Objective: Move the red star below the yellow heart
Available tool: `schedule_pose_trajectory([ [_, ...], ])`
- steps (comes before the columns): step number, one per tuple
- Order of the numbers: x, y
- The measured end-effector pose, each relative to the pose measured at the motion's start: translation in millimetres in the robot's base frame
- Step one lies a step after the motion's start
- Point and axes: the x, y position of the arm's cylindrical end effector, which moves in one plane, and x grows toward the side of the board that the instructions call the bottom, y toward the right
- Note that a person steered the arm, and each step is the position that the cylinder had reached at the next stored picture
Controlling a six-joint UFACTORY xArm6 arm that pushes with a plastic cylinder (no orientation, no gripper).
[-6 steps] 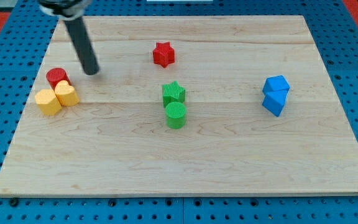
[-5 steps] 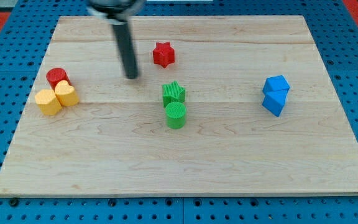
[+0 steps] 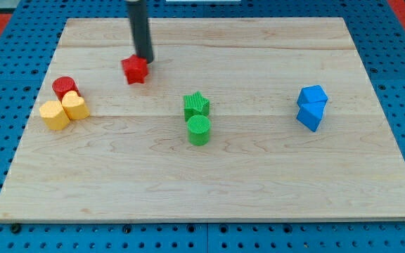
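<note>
The red star lies on the wooden board in its upper left part. My tip stands right at the star's upper right edge, touching it or nearly so. The yellow heart sits near the view's left edge, pressed against a yellow hexagonal block on its left and a red cylinder just above it. The star is up and to the right of this cluster, apart from it.
A green star and a green cylinder stand together at the board's middle. Two blue blocks sit stacked close at the view's right.
The red star has slid left and slightly down from near the top middle. My tip moved right, went behind the star, and now stands at its upper right edge.
</note>
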Motion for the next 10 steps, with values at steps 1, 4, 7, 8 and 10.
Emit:
schedule_pose_trajectory([
  [1, 20, -18],
  [4, 70, -28],
  [7, 135, -25],
  [8, 163, -49],
  [10, 154, -127],
])
